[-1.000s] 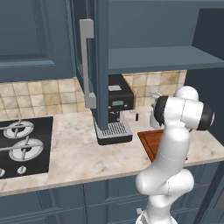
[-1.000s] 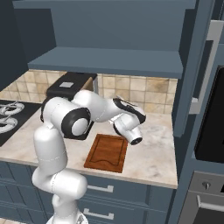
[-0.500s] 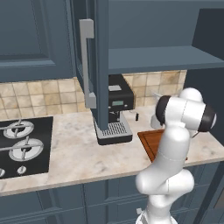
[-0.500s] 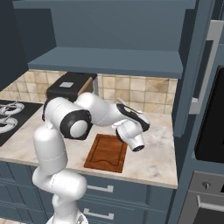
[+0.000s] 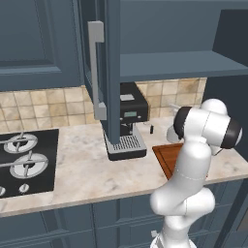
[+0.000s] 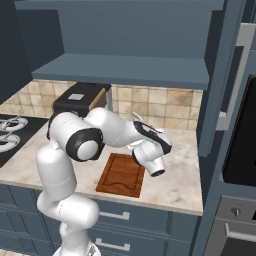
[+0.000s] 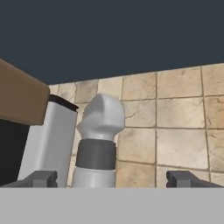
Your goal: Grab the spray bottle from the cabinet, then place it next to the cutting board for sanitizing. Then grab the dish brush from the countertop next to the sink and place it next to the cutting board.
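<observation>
We see the spray bottle (image 7: 99, 144) upright before the tiled wall, between the 2 spread fingertips (image 7: 42, 179) of our released gripper (image 7: 112, 179). It seems to stand just behind the cutting board (image 6: 121, 175) on the worktop (image 6: 177, 182).

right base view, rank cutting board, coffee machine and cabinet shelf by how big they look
1. cabinet shelf
2. cutting board and coffee machine look much alike; the arm covers part of each, so no ranking.
</observation>
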Controlling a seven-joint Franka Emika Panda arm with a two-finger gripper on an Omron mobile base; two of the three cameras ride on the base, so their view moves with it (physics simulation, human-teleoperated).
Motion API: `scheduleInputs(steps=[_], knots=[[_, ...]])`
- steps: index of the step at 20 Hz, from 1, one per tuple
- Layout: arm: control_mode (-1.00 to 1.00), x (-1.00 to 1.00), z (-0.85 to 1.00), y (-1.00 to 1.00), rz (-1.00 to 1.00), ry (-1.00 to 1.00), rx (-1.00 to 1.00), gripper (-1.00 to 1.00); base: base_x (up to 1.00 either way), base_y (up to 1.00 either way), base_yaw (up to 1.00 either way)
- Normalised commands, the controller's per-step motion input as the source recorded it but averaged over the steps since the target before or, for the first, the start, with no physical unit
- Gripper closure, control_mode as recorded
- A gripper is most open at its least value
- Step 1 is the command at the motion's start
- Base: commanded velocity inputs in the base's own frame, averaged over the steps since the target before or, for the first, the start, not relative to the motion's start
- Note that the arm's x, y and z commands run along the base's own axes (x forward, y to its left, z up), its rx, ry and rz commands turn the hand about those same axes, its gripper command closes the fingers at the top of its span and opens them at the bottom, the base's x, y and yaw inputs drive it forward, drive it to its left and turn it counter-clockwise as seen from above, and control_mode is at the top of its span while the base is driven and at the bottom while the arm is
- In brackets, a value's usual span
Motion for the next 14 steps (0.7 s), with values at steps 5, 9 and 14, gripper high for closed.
scheduleInputs(steps=[5,9,14], knots=[[-1.00,-0.10,0.00,-0.11,-0.03,-0.01,0.03,-1.00,0.00,0.00,0.00],[-1.00,-0.26,0.00,-0.14,-0.02,-0.03,0.03,-1.00,0.00,0.00,0.00],[-1.00,-0.69,0.05,-0.18,-0.08,-0.09,0.03,-1.00,0.00,0.00,0.00]])
